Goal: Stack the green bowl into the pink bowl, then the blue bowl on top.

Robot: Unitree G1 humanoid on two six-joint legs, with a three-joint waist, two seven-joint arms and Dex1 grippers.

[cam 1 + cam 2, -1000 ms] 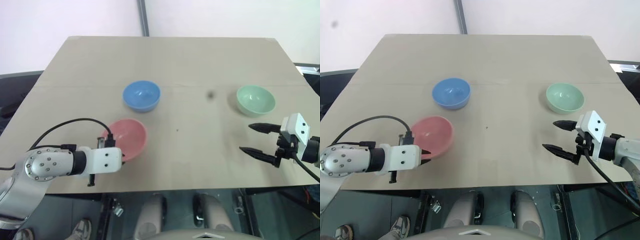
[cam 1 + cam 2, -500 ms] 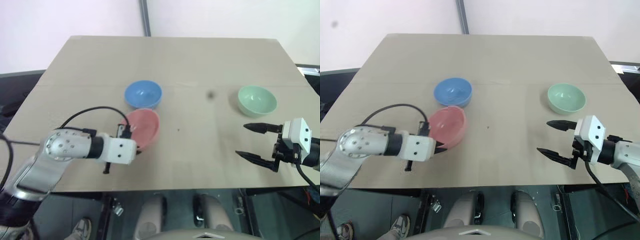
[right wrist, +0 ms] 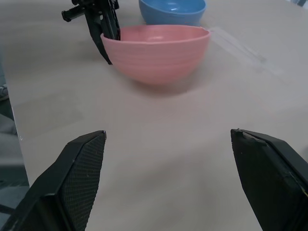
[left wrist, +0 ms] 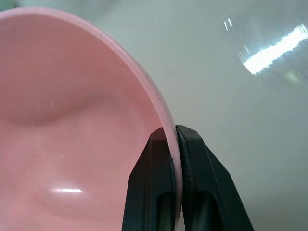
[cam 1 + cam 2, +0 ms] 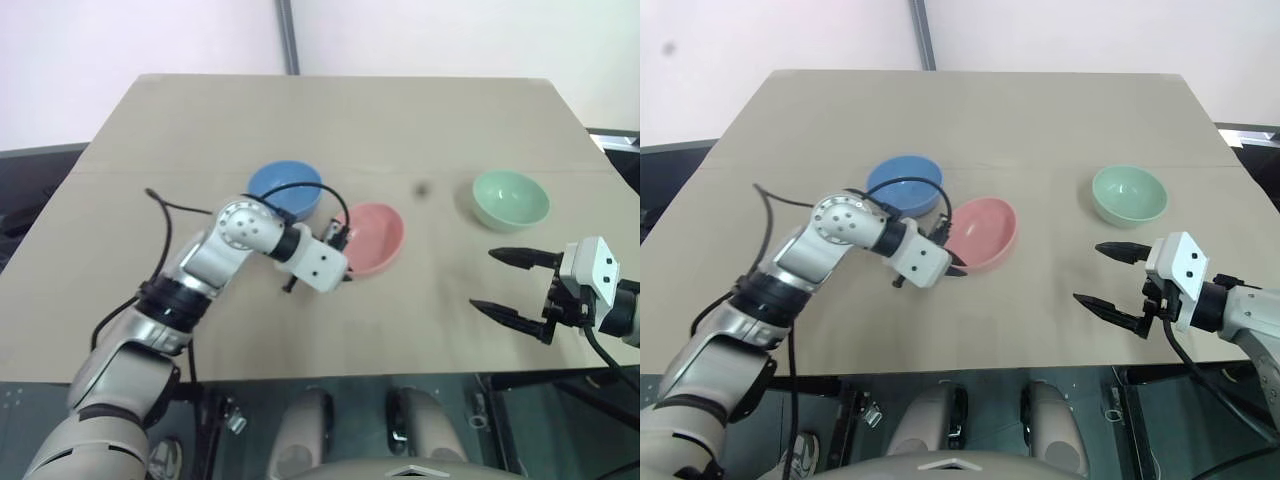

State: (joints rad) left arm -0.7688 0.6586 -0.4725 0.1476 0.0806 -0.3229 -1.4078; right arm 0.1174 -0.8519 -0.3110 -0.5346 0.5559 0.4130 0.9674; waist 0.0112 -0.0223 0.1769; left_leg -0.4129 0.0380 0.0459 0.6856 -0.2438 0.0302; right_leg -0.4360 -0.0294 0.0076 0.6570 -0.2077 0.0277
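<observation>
The pink bowl (image 5: 373, 236) sits near the middle of the table, just right of and nearer than the blue bowl (image 5: 285, 188). My left gripper (image 5: 346, 271) is shut on the pink bowl's near rim, one finger inside and one outside, as the left wrist view shows (image 4: 174, 132). The green bowl (image 5: 511, 198) stands alone at the far right. My right gripper (image 5: 486, 280) hovers open in front of the green bowl, with nothing between its fingers. In the right wrist view, the pink bowl (image 3: 156, 48) and the blue bowl (image 3: 172, 9) lie ahead of it.
The tan table (image 5: 350, 120) has bare surface between the pink and green bowls and across its far half. A black cable loops over my left arm above the table's left side. The front edge runs just below both grippers.
My left gripper has brought the pink bowl from the table's front left to the middle, beside the blue bowl. The right gripper has stayed in place, still open.
</observation>
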